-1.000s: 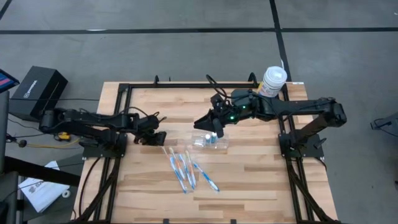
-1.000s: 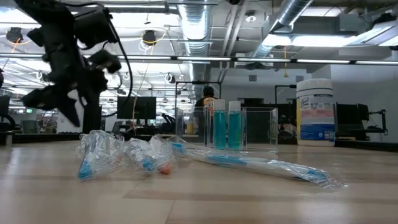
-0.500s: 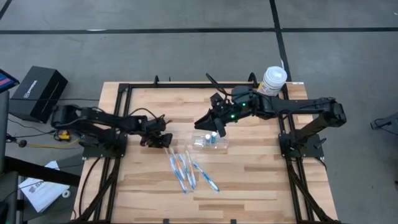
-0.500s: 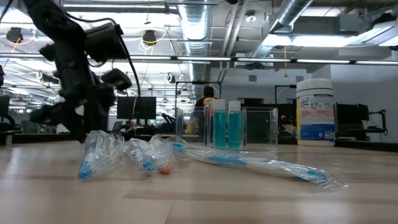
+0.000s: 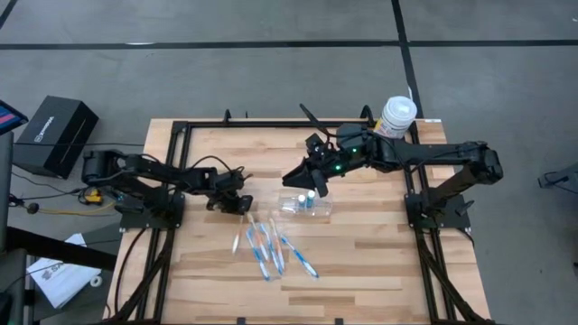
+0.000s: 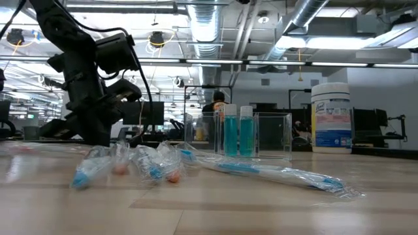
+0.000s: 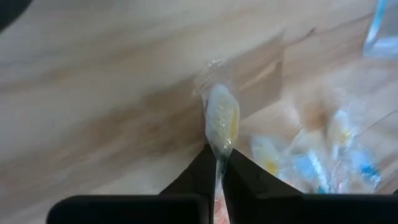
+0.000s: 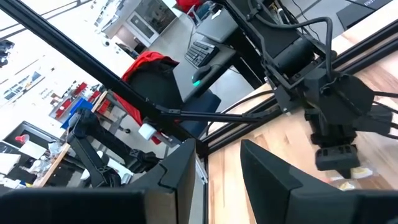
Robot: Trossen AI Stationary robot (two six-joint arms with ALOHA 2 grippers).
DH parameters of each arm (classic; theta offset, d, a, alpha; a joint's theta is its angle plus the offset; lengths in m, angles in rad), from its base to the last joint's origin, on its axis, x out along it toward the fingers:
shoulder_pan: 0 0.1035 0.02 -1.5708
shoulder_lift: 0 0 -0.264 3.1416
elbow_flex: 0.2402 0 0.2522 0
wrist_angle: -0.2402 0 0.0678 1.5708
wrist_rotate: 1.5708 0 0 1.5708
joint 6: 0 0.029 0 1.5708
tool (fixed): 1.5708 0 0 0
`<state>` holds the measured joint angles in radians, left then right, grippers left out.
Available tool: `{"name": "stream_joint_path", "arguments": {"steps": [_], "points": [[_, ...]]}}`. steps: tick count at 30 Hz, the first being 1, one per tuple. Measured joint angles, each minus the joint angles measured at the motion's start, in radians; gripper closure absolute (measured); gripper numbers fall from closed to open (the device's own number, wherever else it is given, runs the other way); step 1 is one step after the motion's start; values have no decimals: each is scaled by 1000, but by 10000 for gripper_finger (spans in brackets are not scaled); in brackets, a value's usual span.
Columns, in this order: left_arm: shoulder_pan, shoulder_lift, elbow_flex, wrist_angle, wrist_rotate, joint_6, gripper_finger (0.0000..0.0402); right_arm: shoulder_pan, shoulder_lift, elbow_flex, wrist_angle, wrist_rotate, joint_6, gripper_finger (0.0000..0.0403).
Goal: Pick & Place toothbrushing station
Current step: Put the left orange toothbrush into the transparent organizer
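On the wooden table (image 5: 361,262), near its middle, stands the toothbrushing station (image 5: 305,205), a small clear plastic holder; from table height its cup part (image 6: 272,136) rises beside two blue-filled bottles (image 6: 237,131) standing in it. Left gripper (image 5: 242,208): low over the table, left of the holder and apart from it, jaws pinched shut on the end of a wrapped toothbrush (image 7: 221,123); its wrist camera shows the pale bristled head in clear film just past the closed fingertips (image 7: 200,168). Remaining wrapped toothbrushes (image 5: 275,248): blue and orange, lying loose in a rough row on the near side of the holder. Right gripper (image 5: 314,181): raised over the far left edge of the holder, jaws parted and holding nothing, not touching it. White canister with blue label (image 5: 396,117): upright at the far right corner of the table, well apart from the holder. Black box (image 5: 56,134): on the floor, off the left side. Beyond the table, a person (image 6: 217,108) shows in the room, partly hidden behind the holder.
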<state>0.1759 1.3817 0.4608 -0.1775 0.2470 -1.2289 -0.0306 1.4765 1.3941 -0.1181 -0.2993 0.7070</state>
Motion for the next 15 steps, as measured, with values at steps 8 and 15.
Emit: {"name": "stream_joint_path", "arguments": {"steps": [8,15], "points": [[10,-70,-1,230,-124,12,401,-6,0,0,35,-18,1,285],[69,-262,-1,251,-201,103,401,-11,0,45,50,-18,-21,285]]}}
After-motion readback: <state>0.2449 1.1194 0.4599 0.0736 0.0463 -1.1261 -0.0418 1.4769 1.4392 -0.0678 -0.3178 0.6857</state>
